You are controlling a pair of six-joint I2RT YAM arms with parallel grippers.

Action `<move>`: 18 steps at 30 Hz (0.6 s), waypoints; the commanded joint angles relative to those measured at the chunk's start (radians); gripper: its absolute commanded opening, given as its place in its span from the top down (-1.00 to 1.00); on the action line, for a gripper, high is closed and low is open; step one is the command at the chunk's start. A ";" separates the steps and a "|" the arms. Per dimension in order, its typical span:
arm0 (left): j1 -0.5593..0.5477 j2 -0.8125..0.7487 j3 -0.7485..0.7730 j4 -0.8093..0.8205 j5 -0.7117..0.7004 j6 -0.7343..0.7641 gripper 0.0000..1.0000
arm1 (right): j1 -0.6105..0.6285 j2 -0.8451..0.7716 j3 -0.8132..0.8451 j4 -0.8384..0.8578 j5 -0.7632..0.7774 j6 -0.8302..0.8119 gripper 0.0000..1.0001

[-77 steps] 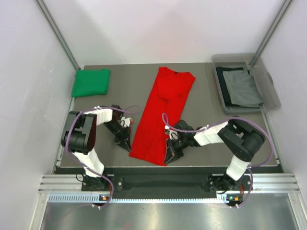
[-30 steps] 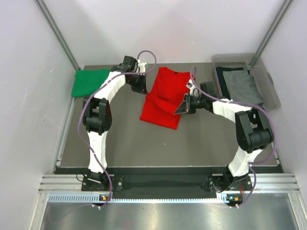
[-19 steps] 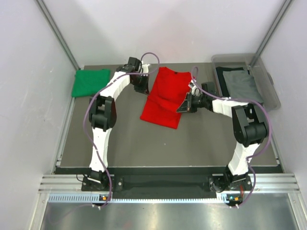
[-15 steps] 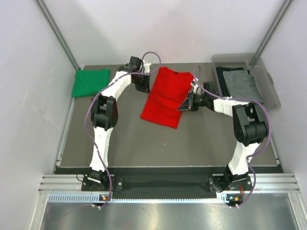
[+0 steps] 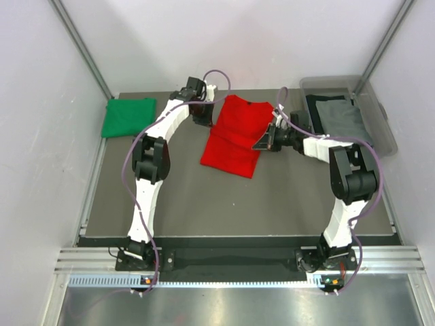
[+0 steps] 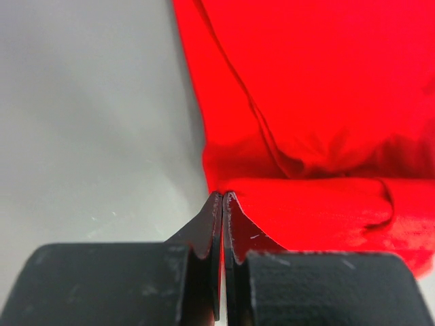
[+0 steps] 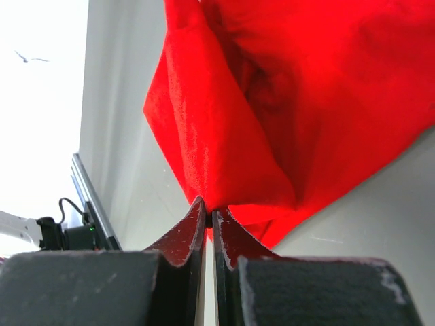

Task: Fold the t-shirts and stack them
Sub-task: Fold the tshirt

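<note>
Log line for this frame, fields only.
step: red t-shirt folded in half | left gripper: shut on it | right gripper: shut on it | green t-shirt: folded, far-left

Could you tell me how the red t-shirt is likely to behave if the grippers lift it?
Probably floppy: the red t-shirt lies doubled over with soft creases. It would likely sag between the left gripper and right gripper, since each pinches only an edge. It seems to be light, thin cloth.

The top camera looks down from 6 o'clock over the whole counter (image 5: 190,197). Wrist cameras sit close behind the left gripper (image 6: 222,197) and right gripper (image 7: 209,204), both facing the shared red t-shirt (image 5: 234,139).
</note>
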 commanded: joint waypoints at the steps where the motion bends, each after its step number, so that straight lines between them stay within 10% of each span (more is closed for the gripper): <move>1: 0.002 0.041 0.061 0.062 -0.093 0.005 1.00 | -0.021 0.035 0.043 0.059 0.007 0.019 1.00; 18: -0.062 0.070 0.161 0.102 -0.345 0.028 0.85 | -0.066 0.035 0.011 0.164 0.008 0.091 0.90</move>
